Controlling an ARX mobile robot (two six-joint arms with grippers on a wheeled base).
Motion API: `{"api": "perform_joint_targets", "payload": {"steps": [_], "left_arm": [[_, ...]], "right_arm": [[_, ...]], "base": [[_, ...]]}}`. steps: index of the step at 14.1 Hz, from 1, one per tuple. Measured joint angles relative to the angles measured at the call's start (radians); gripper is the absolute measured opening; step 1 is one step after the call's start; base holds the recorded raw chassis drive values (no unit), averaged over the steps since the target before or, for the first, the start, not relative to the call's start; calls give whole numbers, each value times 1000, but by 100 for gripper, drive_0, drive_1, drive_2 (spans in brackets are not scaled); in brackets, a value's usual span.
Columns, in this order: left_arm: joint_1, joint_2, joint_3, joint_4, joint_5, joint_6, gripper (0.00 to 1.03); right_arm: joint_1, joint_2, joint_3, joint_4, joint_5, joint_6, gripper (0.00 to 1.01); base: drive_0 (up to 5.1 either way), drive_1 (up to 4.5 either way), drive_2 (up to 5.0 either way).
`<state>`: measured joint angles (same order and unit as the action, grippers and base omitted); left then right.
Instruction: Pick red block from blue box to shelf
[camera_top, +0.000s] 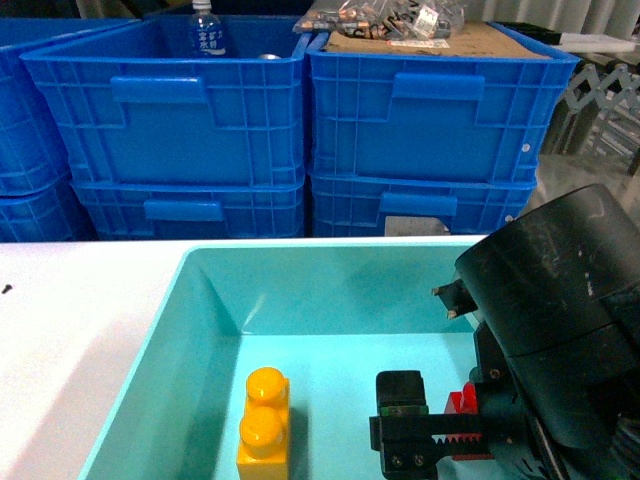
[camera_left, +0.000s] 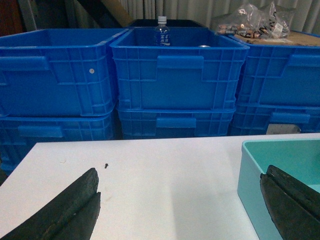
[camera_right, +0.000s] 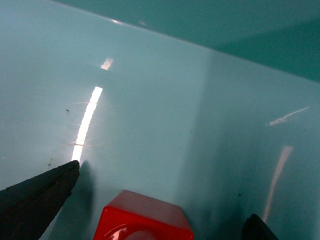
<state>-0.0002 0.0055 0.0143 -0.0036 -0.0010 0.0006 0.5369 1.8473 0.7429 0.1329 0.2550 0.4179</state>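
Block (camera_right: 144, 220) sits on the box (camera_top: 200, 290) floor, between the spread jaws of your right gripper (camera_right: 160, 200), not yet clamped. Yellow brick (camera_top: 263, 425) lies at its 9 o'clock. Left gripper (camera_left: 180, 200) idles spread over the table (camera_left: 165, 170). Grasp, lift and shelf placement all remain; no shelf in view.

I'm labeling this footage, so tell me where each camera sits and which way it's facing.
Head: on the robot, slanting down into the blue box; right arm shows.
Left wrist: low over the table, facing stacked crates; open left gripper shows.
Right wrist: inside the box, facing its wall; fingertips flank the red block.
Shared: head and right wrist see the block.
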Motion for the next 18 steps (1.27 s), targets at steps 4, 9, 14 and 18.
{"api": "perform_joint_targets", "payload": {"steps": [4,9,14,18], "left_arm": [[0,0,0,0,0,0,98],[0,0,0,0,0,0,98],[0,0,0,0,0,0,98],[0,0,0,0,0,0,98]], "right_arm": [[-1,33,-19,89,42,-34,57],[-7,34,-21,95,34,-45,29],[-10,-303,2,151,-63,-169,29],[-193,-612,119,156,-285,-309,29]], "base": [[0,0,0],[0,0,0],[0,0,0],[0,0,0]]}}
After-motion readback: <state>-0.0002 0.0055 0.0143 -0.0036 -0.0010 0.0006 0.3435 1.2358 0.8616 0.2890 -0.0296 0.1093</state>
